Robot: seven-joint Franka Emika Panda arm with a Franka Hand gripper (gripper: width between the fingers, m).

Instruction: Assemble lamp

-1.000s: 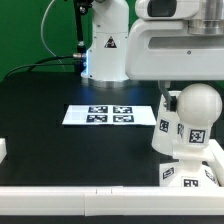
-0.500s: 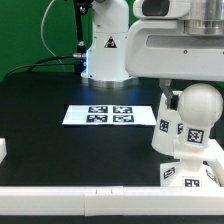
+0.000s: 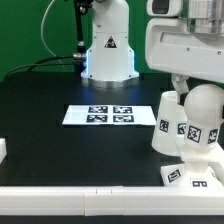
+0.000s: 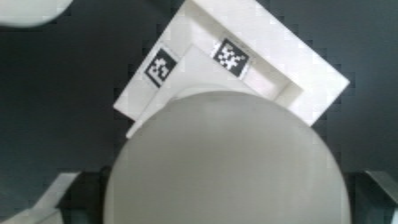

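Observation:
The round white bulb (image 3: pixel 205 108) has a tagged neck and sits on the stepped square base (image 3: pixel 196 177) at the exterior view's lower right. My gripper (image 3: pixel 200 92) comes down from above and is shut on the bulb. In the wrist view the bulb (image 4: pixel 222 160) fills the near field between my dark fingers (image 4: pixel 61 203), with the tagged base (image 4: pixel 240 75) beyond it. The tapered shade (image 3: pixel 166 125) stands on the table right beside the bulb, on the exterior view's left of it.
The marker board (image 3: pixel 108 114) lies flat at the table's middle. The robot's white pedestal (image 3: pixel 108 52) stands at the back. A white strip (image 3: pixel 80 198) edges the table's front, with a small white block (image 3: pixel 3 150) at the exterior view's left.
My gripper has shifted toward the exterior view's right, and the bulb has moved with it. The shade and marker board have not moved.

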